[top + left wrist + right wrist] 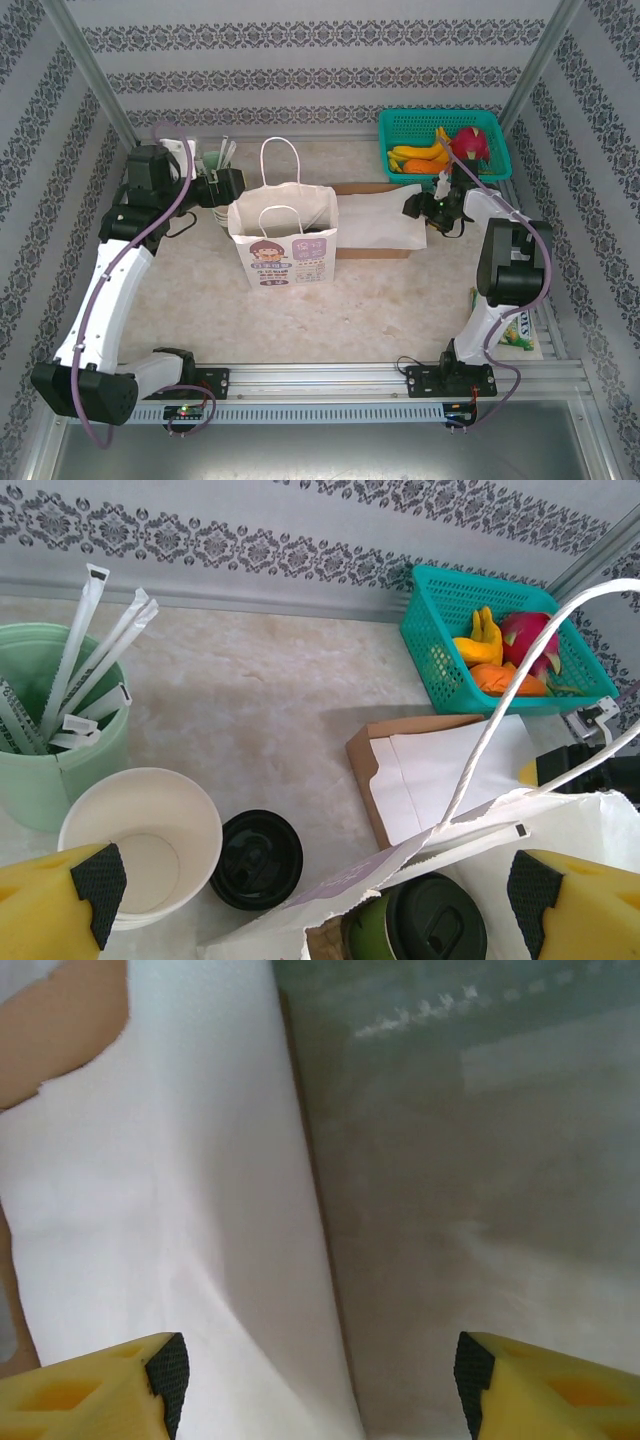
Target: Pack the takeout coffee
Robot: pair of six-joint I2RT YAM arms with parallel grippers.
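While the left gripper (315, 885) gapes empty, the takeout coffee (430, 925) stands just below, inside the paper bag (580, 825).

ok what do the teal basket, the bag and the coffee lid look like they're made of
The teal basket is probably moulded plastic: an even grid of holes, slightly glossy. The bag looks like matte white paper, creased, with a printed front. The takeout coffee has a lid that is likely black plastic: dull sheen, moulded ridges.
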